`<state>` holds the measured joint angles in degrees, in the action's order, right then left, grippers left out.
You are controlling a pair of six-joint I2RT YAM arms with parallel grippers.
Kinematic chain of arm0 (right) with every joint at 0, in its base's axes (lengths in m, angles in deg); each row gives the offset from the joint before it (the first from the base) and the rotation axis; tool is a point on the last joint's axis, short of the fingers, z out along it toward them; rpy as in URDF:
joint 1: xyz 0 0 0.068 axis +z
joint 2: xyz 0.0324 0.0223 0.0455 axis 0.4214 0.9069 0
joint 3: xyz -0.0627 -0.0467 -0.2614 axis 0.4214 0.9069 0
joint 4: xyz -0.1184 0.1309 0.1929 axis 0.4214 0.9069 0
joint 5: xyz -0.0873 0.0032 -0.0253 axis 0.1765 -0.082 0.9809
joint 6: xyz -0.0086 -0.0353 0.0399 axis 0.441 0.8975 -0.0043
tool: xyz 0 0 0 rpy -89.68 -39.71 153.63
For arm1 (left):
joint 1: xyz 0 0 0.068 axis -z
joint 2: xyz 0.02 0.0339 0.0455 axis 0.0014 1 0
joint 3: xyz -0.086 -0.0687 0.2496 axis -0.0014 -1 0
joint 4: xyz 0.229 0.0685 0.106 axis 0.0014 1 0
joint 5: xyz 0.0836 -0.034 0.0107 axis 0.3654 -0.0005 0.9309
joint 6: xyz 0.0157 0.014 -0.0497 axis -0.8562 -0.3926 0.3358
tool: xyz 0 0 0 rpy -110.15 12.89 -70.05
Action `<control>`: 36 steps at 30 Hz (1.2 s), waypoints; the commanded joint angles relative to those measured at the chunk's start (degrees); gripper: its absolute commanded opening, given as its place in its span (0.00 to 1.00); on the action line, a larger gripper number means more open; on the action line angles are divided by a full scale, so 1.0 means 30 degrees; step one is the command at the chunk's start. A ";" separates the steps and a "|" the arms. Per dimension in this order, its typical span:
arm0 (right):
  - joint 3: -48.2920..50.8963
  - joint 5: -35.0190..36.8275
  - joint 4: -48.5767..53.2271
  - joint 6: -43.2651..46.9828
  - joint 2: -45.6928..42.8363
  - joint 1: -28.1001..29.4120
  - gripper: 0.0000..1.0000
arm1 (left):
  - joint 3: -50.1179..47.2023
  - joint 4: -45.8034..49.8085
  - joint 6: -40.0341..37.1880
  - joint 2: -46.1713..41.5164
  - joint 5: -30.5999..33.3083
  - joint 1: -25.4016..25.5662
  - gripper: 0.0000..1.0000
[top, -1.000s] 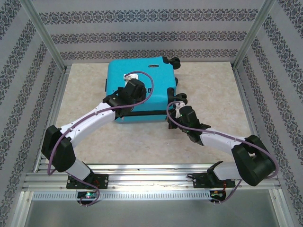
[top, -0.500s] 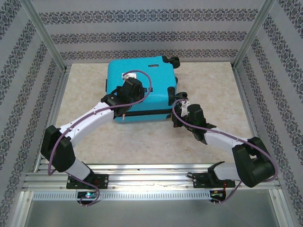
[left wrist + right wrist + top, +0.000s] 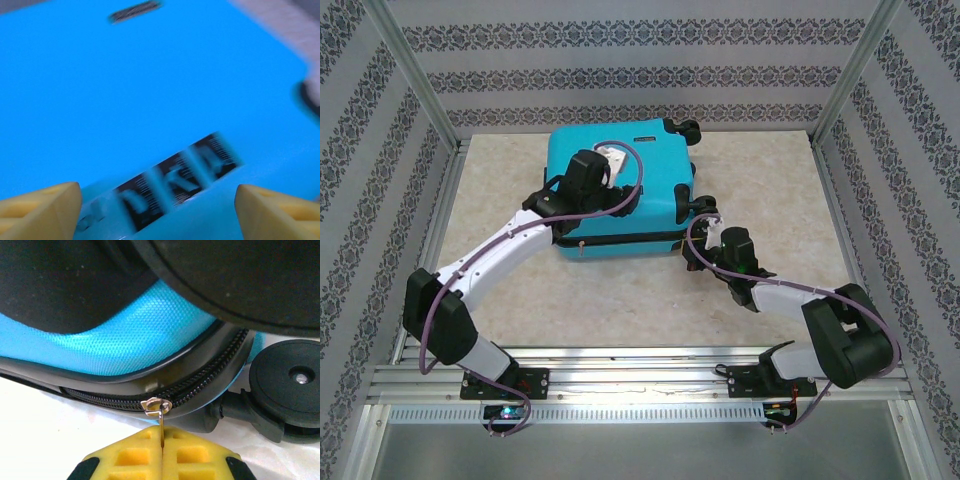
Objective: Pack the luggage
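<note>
You see the luggage lying flat and zipped shut on the table. From the middle of the table it sits toward 12 o'clock, on the far side from the arm bases. Its wheels point to 3 o'clock.

Your left gripper hangs over the blue top of the luggage, a bit toward 6 o'clock from the middle of the shell. Its jaws are wide apart and hold nothing. In the left wrist view the two yellow fingertips sit at 8 o'clock and 4 o'clock. The blue shell runs between them and beyond them. A dark label with pale letters lies on the shell right between the tips. The view is blurry, so you cannot tell if the tips touch the shell.

Your right gripper is low at the 4 o'clock corner of the luggage. In the right wrist view its jaws are pressed together on the thin metal zipper pull. The black zipper and the blue side of the luggage are at 12 o'clock from the fingers. A black wheel is at 3 o'clock from the pull, sticking out sideways from the luggage.
</note>
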<state>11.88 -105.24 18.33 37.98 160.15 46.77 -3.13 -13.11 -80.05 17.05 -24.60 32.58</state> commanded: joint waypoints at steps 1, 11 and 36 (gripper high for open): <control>0.0400 0.0283 -0.2188 -0.1810 0.0706 -0.0280 0.00 | 0.1670 -0.1287 -0.2327 0.0780 -0.4452 0.0334 0.80; 0.0345 0.0896 -0.2039 -0.4539 0.0839 -0.0296 0.00 | 0.8095 0.2652 -0.6198 0.5614 -0.8190 0.1341 0.81; 0.1519 -0.1214 -0.2605 -0.4934 -0.0334 -0.0576 0.00 | 2.2133 1.3048 -1.2043 1.5215 -0.5299 0.3451 0.75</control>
<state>15.03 -107.91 11.44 23.90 160.50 46.00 60.97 21.41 -112.88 62.82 -41.91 42.94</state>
